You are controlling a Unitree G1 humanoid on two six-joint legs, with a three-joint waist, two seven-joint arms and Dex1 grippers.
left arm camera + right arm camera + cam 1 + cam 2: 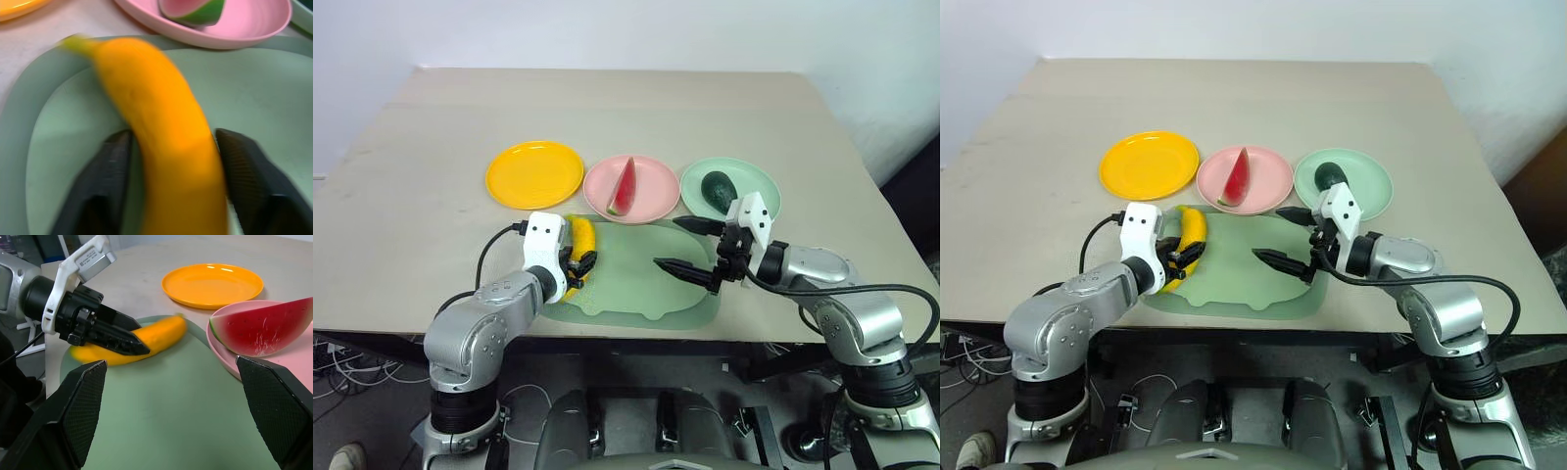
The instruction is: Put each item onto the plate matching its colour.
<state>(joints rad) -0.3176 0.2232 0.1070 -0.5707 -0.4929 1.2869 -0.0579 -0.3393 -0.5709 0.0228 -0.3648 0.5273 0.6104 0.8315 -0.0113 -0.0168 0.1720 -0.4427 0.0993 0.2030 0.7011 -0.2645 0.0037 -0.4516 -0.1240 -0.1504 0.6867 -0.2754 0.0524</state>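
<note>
L gripper [579, 266] jaws clamp 1 banana [580, 238]; R gripper [690, 247] jaws wide, empty; 3 plates.

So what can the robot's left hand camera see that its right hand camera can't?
Left wrist view alone: the left gripper's fingers from behind, hugging both sides of the banana, and the watermelon's green rind up close. Right wrist view alone: the whole yellow plate, the left gripper seen from the side, and the open right gripper. Both: banana, green board, pink plate, watermelon.
</note>
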